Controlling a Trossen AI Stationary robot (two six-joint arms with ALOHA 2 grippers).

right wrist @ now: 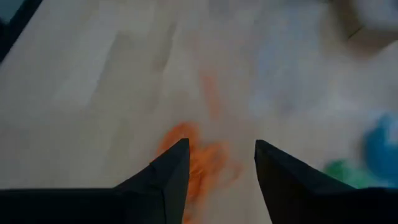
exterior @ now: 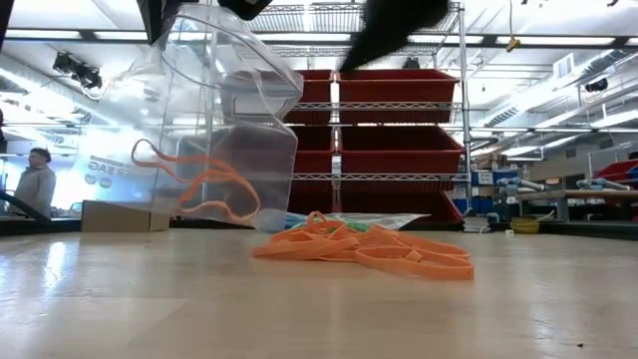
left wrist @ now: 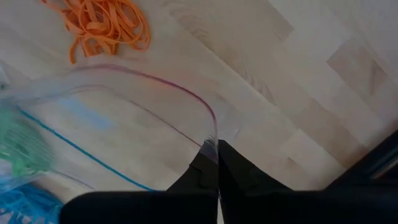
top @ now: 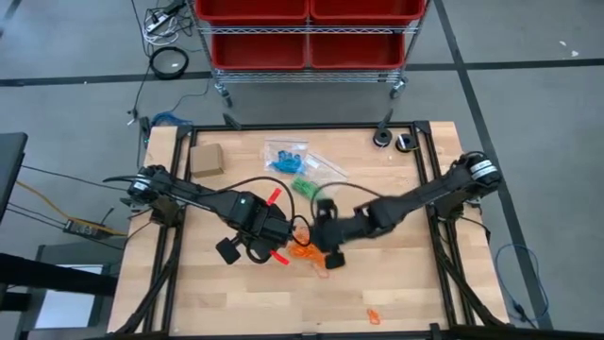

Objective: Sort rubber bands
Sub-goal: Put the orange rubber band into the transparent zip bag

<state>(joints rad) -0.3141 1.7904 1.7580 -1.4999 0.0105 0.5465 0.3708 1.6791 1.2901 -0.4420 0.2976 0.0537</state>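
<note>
Left tool (left wrist: 216, 163): clenched on clear plastic zip bag (exterior: 199, 130), held up. Right tool (right wrist: 216, 163): closing above loose orange rubber bands (exterior: 369, 247). Risk: bag mouth sags shut; bands spill onto worktop (exterior: 150, 299).

Held bag (exterior: 199, 130) blocks the left; orange bands (exterior: 369, 249) lie unobstructed beside it.

Wooden table (top: 396, 283) carries an orange rubber bands (top: 304, 251) heap at centre. Cardboard box (top: 207, 160) at ten o'clock, bagged bands (top: 291, 159) at twelve.

Bands pile (top: 304, 251) mid-table, btwn both grippers; a few bands inside held-up bag (exterior: 199, 130). Box (top: 207, 160) far left; other bags (top: 294, 165) behind pile.
</note>
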